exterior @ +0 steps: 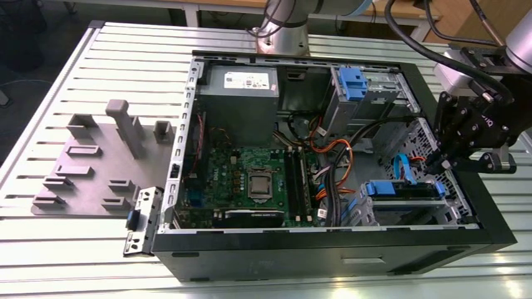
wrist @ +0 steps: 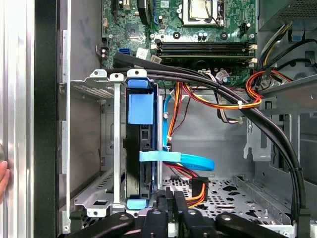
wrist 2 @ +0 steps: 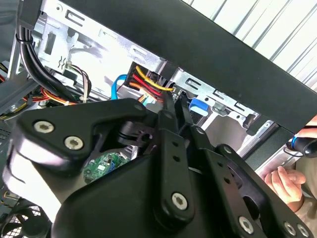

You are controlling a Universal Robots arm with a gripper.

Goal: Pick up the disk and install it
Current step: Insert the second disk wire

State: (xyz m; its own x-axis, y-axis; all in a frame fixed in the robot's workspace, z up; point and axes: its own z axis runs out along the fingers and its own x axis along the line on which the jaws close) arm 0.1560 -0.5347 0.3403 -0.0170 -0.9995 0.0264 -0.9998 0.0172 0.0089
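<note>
The black linkage of the gripper (wrist 2: 173, 106) fills the foreground of the second wrist view, its two slim fingers (wrist 2: 167, 119) nearly closed with a small gap between them; in the first wrist view the same slightly open fingertips (wrist: 171, 198) sit just beside the lower end of the disk (wrist: 140, 148). That disk stands on edge in the grey metal drive cage (wrist: 91, 148) of the open computer case (exterior: 465, 205), framed by its blue plastic carrier, with a broad blue tab at one end and a smaller blue clip at the other; its face is dark from this side and no label can be read on it. A flat blue data cable (wrist: 183, 159) crosses its edge, and red, orange and yellow power wires (wrist: 198, 99) run just beside it. In the exterior view the disk (exterior: 403, 190) lies in the cage at the case's near corner on the exterior view's right, with the gripper (exterior: 438, 163) hovering just above and beside it. A second blue carrier (exterior: 353, 84) sits in the upper bay. The power supply (exterior: 241, 81) carries a white sticker whose print is too small to read. The green motherboard (exterior: 249, 180) lies in the middle of the case. A grey fixture block (exterior: 99, 162) rests on the slatted table (exterior: 50, 81). A person's hand (wrist 2: 285, 183) shows outside the case.
</note>
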